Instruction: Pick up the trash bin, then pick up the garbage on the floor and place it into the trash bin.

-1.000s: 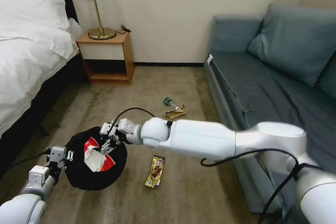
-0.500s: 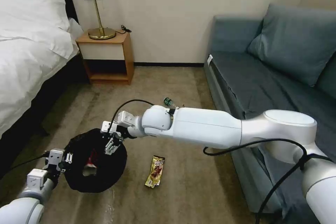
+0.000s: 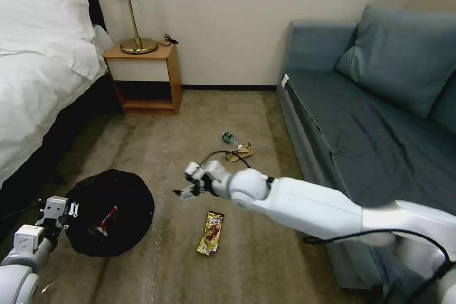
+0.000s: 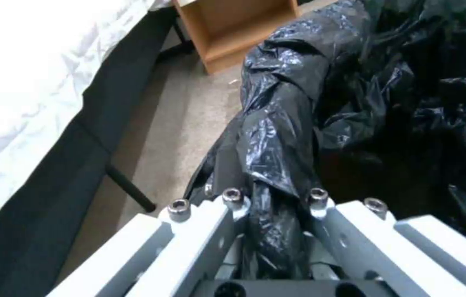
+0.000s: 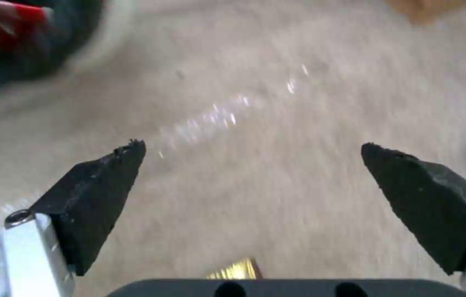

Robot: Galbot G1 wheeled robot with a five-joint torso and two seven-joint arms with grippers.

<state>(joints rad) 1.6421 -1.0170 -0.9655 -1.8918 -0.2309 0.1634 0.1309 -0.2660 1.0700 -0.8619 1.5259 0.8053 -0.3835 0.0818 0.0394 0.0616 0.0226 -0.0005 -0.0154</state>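
Left pincer (image 4: pixel 268 231) clamped on trash bin (image 3: pixel 111 211) rim, lower left; right pincer (image 5: pixel 252 159) spread apart, empty, over carpet.

No text can be read; the print on the snack wrapper (image 3: pixel 210 232) is too small.

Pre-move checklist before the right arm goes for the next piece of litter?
1. Left gripper clamped on the trash bin rim: ok.
2. Red-and-white wrapper inside the bin: ok.
3. Right gripper open and empty, over bare carpet: ok.
4. Gold-brown snack wrapper flat on the carpet, apart from the bin: ok.
5. Bottle and brown paper lie close together farther off; whether they touch: cannot tell.
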